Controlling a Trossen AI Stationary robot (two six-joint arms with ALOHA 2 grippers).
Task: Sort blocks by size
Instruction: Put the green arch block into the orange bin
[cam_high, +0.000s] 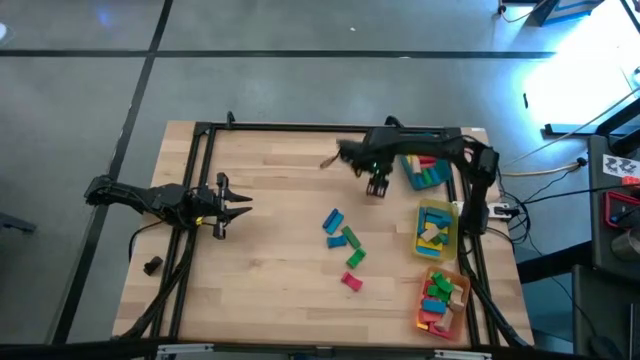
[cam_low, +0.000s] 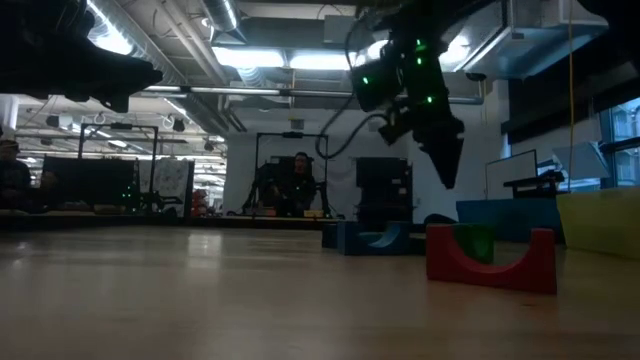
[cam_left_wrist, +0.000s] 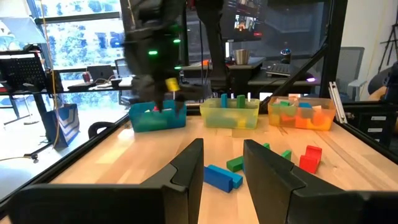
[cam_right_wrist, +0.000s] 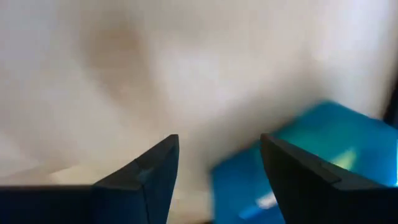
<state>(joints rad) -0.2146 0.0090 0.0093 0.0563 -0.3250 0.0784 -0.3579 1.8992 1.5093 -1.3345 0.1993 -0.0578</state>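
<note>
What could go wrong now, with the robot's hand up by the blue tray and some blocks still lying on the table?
The right gripper hangs open beside the teal tray. It looks empty, so swinging back it might clip the tray's wall and shove it.

The loose blocks lie close together, blue and green almost touching, so grabbing one could knock its neighbour away.

The red block is arch-shaped, so the fingers might slip on it.
</note>
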